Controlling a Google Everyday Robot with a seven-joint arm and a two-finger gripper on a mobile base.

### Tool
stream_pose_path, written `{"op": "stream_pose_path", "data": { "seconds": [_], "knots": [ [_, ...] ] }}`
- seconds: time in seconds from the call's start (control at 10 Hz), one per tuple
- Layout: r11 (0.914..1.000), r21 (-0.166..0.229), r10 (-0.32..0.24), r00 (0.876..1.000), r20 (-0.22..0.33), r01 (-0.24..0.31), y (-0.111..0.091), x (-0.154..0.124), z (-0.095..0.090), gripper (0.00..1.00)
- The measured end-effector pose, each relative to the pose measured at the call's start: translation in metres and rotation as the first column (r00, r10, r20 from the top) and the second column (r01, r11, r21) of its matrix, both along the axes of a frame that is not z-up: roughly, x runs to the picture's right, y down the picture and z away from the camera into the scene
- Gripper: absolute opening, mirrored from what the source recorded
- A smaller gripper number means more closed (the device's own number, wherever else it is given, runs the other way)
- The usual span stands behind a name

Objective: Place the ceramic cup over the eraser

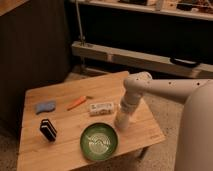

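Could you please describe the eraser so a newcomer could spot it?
On the wooden table, look at the picture's left side, away from the gripper on the right. The eraser is the small black block nearest the front, unlike the flat blue piece behind it.
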State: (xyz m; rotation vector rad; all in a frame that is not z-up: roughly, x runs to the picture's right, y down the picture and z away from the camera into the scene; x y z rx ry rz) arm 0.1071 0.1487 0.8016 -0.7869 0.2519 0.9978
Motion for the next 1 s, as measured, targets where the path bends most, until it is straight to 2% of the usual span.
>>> {"op": "stream_pose_path", "data": {
  "seconds": [1.0],
  "knots": [
    [1.0, 0.01, -0.002, 1.0, 0.023, 0.002, -0.018, -0.004, 0.001, 0.8]
  ]
}}
